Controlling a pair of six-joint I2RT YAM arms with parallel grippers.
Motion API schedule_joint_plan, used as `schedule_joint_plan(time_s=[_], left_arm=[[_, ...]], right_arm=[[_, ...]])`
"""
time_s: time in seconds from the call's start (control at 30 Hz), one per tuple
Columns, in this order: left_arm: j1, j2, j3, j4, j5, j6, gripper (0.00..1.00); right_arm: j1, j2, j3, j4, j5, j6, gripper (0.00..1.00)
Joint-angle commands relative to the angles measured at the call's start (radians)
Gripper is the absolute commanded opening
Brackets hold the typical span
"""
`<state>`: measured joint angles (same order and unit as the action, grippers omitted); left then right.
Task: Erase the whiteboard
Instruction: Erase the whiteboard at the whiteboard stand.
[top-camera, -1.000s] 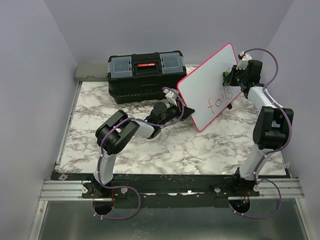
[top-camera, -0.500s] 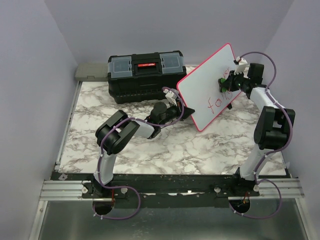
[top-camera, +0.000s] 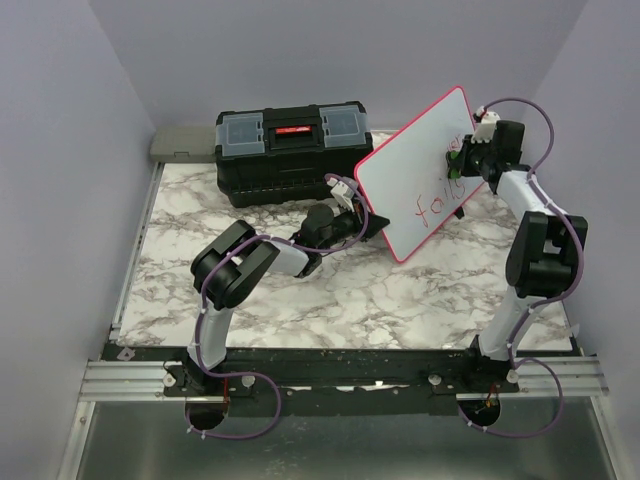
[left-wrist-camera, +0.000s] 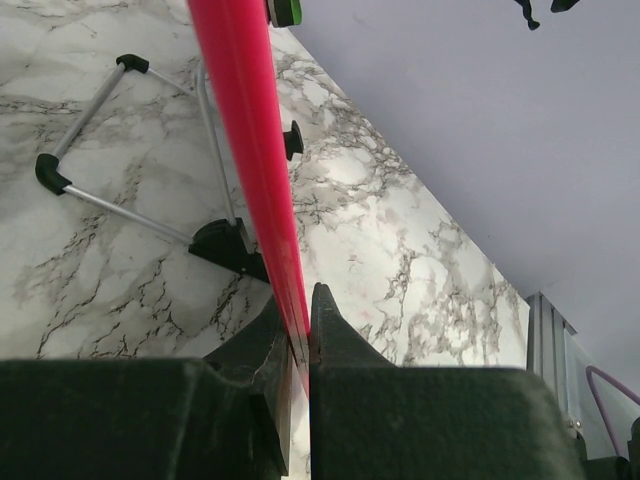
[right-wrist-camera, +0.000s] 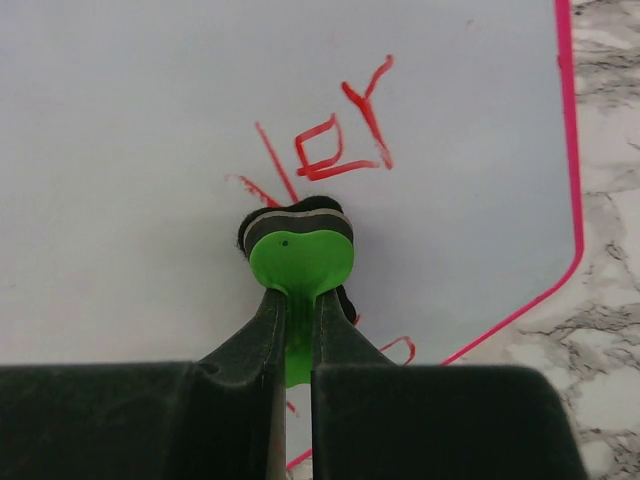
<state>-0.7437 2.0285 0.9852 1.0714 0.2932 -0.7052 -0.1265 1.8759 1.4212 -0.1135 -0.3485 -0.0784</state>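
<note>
The whiteboard (top-camera: 415, 180) stands tilted above the table, white with a pink-red rim and red handwriting (top-camera: 436, 206) low on its face. My left gripper (top-camera: 372, 224) is shut on the board's lower left edge. In the left wrist view the red rim (left-wrist-camera: 245, 120) runs down into my left gripper (left-wrist-camera: 300, 330). My right gripper (top-camera: 462, 160) is shut on a green eraser (right-wrist-camera: 300, 262) with a black felt pad. The pad presses on the whiteboard (right-wrist-camera: 140, 120) just below red letters (right-wrist-camera: 335, 140), with my right gripper (right-wrist-camera: 300, 312) behind it.
A black toolbox (top-camera: 290, 150) with a red latch sits at the back of the marble table (top-camera: 330, 300). A grey pad (top-camera: 183, 142) lies behind its left end. A wire stand with black feet (left-wrist-camera: 120, 195) rests on the marble under the board. Purple walls close in at the back, left and right.
My right gripper slid the eraser left and down across the board, then back up to the right. The left arm and the board have stayed put.
</note>
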Motion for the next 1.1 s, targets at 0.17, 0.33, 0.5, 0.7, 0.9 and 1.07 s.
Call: schedule_joint_plan(time_s=[0.17,0.33,0.5,0.7,0.9,1.07], left_arm=[[-0.033,0.013,0.019,0.040,0.137,0.052,0.00],[-0.033,0.012,0.020,0.042,0.138,0.052,0.00],[-0.033,0.010,0.021,0.041,0.139,0.055,0.00],[-0.033,0.005,0.015,0.043,0.141,0.052,0.00],[-0.032,-0.002,0.003,0.048,0.138,0.055,0.00],[-0.033,0.004,0.004,0.053,0.139,0.051,0.00]], right_arm=[[-0.012,0.061,0.076,-0.003,0.033,-0.001,0.01],[-0.013,0.056,0.097,-0.031,-0.165,-0.011,0.01],[0.008,0.034,0.104,-0.044,-0.354,-0.013,0.01],[0.024,0.038,0.134,0.014,-0.136,0.111,0.01],[0.010,0.079,0.169,-0.008,0.088,0.129,0.01],[-0.013,0.090,0.138,-0.022,0.080,0.106,0.01]])
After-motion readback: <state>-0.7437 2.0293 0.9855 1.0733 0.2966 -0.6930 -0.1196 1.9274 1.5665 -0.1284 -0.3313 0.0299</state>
